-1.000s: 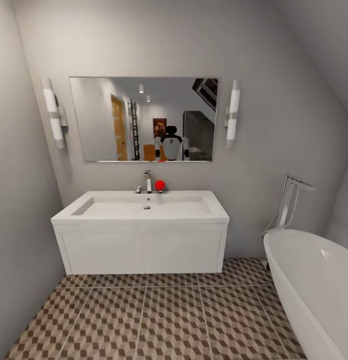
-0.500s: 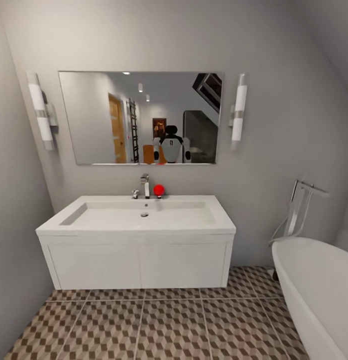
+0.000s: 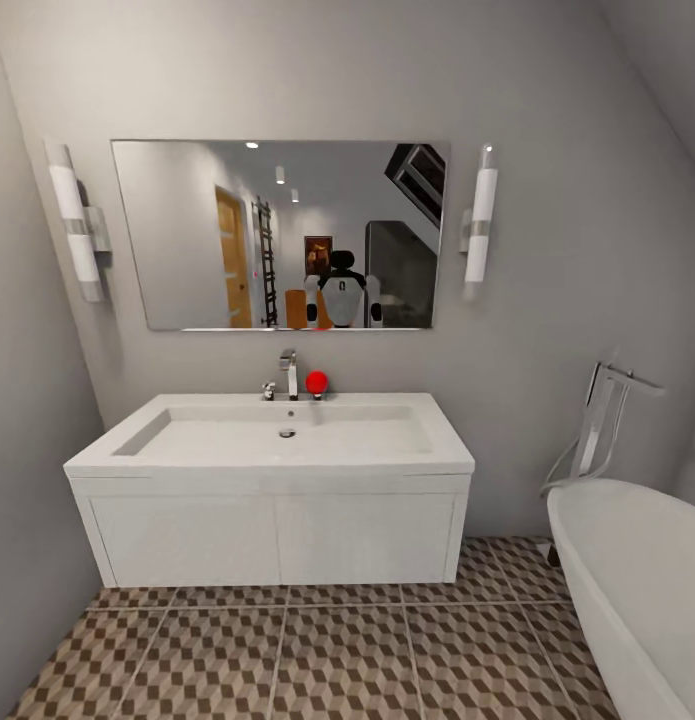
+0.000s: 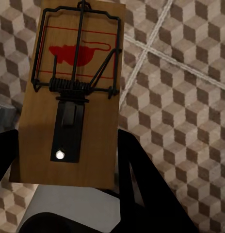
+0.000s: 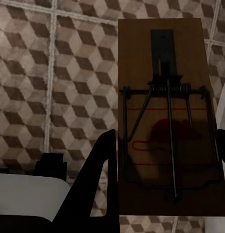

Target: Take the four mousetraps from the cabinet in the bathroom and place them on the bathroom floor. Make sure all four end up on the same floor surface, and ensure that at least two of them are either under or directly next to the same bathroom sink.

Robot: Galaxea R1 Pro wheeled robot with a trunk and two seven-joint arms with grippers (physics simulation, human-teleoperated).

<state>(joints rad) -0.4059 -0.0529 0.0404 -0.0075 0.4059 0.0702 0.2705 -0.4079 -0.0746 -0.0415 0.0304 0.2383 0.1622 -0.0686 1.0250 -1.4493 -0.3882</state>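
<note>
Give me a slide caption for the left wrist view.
Left gripper holding a wooden mousetrap above the cube-patterned bathroom floor.

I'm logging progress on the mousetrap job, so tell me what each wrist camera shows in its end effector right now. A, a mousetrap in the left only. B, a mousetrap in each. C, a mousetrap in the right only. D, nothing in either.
B: the left end effector holds a mousetrap and the right end effector holds another mousetrap, both above the cube-pattern bathroom floor.
</note>
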